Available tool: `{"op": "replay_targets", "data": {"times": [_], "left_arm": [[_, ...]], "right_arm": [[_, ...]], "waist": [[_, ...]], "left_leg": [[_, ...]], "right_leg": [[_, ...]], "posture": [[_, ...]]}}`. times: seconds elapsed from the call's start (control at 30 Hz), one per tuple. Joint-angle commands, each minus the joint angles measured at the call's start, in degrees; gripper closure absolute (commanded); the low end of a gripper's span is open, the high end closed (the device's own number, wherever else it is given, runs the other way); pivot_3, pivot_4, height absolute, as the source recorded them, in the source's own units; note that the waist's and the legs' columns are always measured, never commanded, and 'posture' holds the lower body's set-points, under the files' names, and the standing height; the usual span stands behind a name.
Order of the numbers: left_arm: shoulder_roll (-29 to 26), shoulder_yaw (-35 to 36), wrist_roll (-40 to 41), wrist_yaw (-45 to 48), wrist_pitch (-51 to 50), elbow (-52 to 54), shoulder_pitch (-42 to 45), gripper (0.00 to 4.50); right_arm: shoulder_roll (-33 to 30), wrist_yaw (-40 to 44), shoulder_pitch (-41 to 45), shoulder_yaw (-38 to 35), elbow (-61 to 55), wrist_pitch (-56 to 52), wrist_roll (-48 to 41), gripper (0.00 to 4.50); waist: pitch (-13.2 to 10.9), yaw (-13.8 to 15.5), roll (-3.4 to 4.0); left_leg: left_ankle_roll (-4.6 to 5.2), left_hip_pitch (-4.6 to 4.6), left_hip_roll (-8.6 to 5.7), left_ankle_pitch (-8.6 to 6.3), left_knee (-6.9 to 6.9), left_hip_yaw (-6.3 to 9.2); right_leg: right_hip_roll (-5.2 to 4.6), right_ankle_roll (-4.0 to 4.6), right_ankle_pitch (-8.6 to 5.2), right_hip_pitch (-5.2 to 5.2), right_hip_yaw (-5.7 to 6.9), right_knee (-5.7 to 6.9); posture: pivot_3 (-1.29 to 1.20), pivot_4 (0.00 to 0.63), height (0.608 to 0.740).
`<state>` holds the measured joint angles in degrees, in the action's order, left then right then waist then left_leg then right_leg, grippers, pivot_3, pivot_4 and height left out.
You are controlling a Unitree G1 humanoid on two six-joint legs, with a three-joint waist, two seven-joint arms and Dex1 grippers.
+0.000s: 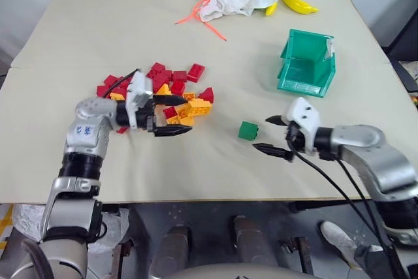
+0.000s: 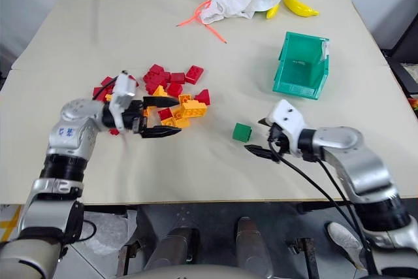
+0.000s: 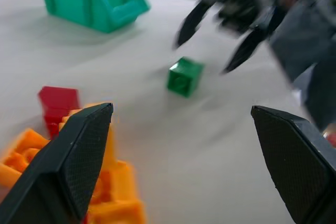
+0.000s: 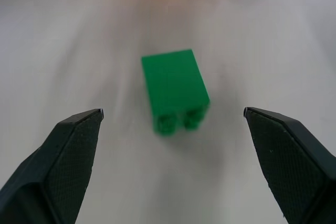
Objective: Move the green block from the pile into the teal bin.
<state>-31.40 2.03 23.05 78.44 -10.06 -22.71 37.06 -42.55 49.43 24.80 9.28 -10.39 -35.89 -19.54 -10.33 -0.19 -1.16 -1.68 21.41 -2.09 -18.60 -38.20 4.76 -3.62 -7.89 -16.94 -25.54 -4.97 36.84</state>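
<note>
Between the pile [image 1: 160, 93] and the wide-spread right gripper [image 1: 274, 135] lies the green block [image 1: 247, 130], small, studs sideways.

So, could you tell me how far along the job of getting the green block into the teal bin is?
Done: the green block already lies on the table apart from the pile. In hand: the right gripper, open, points at the block without touching it; the left gripper, open, is beside the pile. Left: grasping the block, carrying it over and dropping it into the teal bin.
</note>
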Motion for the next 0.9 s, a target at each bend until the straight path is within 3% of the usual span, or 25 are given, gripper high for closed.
{"op": "replay_targets", "data": {"times": [0.03, 0.13, 0.2, 0.47, 0.73, 0.9], "left_arm": [[-1.3, 2.1, 1.8, 1.5, 2.6, 3.6, -1.7, 0.02], [-1.0, 2.7, 1.8, 1.3, 4.5, 3.8, -2.6, 0.02], [-0.1, 3.3, 2.2, 0.0, 5.2, 4.0, -2.7, 0.0], [1.6, 2.6, 1.5, -0.5, 7.3, 1.5, -1.0, 0.0], [5.2, 1.0, 1.0, -2.5, 7.1, -0.1, 2.0, 0.0], [9.3, -0.6, -1.5, -5.4, 9.9, -3.7, 6.1, 0.0]], "right_arm": [[2.5, 0.2, 3.0, 1.6, 2.8, 2.0, 2.0, 0.0], [4.8, -0.4, 4.9, 3.1, 5.6, 3.1, 4.0, 0.0], [5.4, -1.0, 4.6, 1.6, 3.7, 1.8, 3.1, 0.38], [5.5, -6.1, 2.2, -2.8, -6.2, -2.8, 2.8, 2.97], [2.7, -10.6, 0.7, -9.8, -13.9, -7.4, 2.8, 3.04], [-1.2, -13.1, 5.2, -13.9, -7.5, -3.7, 6.5, 3.04]], "waist": [[0.0, 0.1, 0.0], [0.0, 0.1, 0.0], [0.0, 0.1, 0.0], [0.0, -0.1, 0.0], [0.0, 0.1, -0.01], [0.0, 0.1, -0.01]], "left_leg": [[-0.01, 0.01, -0.01, 0.0, -0.02, 0.04], [0.0, 0.02, -0.06, 0.0, -0.08, 0.04], [0.0, 0.02, -0.05, 0.0, -0.07, 0.03], [0.01, 0.02, -0.03, 0.0, -0.05, 0.03], [0.02, 0.02, -0.05, -0.01, -0.06, 0.04], [0.05, 0.03, -0.1, 0.0, -0.08, -0.02]], "right_leg": [[-0.01, 0.0, 0.0, 0.01, 0.05, -0.02], [-0.05, 0.0, 0.0, 0.03, 0.04, 0.0], [-0.04, -0.01, 0.0, 0.03, 0.05, 0.0], [-0.02, -0.01, 0.0, 0.02, 0.04, 0.02], [-0.02, -0.01, 0.0, 0.03, 0.05, 0.02], [-0.04, -0.03, 0.02, 0.03, 0.02, 0.03]], "posture": [[0.0, 0.15, 0.74], [0.0, 0.15, 0.74], [0.0, 0.15, 0.74], [0.0, 0.15, 0.74], [0.0, 0.15, 0.74], [0.0, 0.15, 0.74]]}}
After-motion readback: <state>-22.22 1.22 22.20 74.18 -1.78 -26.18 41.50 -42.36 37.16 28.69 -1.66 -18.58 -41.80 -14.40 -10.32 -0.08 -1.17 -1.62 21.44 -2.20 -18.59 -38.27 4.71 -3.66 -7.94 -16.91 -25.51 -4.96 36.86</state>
